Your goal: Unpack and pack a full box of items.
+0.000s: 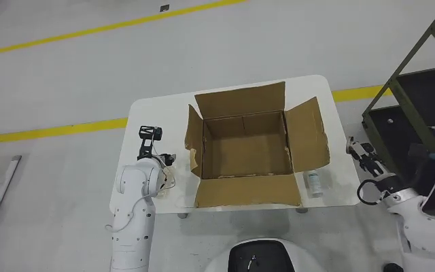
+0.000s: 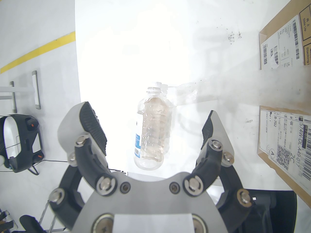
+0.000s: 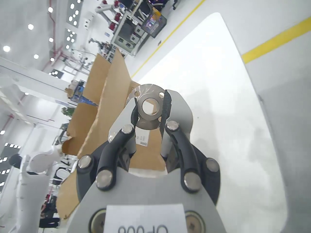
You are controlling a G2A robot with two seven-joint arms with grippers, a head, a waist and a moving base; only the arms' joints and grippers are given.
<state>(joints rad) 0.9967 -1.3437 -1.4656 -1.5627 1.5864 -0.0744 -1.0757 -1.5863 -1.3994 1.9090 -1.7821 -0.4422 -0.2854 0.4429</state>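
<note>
**Top view.** We see the open cardboard box [image 1: 238, 102] at the middle of the white worktop [image 1: 163, 109]. Its four flaps are folded outward and its brown floor is in plain sight. The left gripper [image 1: 151, 132] is over the strip of worktop between the box and the left edge. The right gripper [image 1: 359, 151] is just beyond the right edge, over the floor. A small bottle [image 1: 314, 182] lies on the worktop near the right near corner, just beside the box's right flap. A dark metal cart [image 1: 408, 102] stands on the floor, a short way from the right edge.

**Left wrist view.** The left gripper [image 2: 155, 132] is spread wide. A clear plastic bottle [image 2: 151, 132] shows between its ribbed pads [image 2: 93, 127], touched by neither, with its neck toward the far edge. It rests on the worktop [image 2: 145, 25]. The labelled wall of the box [image 2: 272, 29] stands beside it.

**Right wrist view.** The right gripper [image 3: 150, 109] is clamped on a metal flange [image 3: 145, 90], a round disc with a central bore. One pad presses on each side of its hub. Beyond it lie the worktop [image 3: 213, 73] and a raised flap of the box [image 3: 114, 78].
</note>
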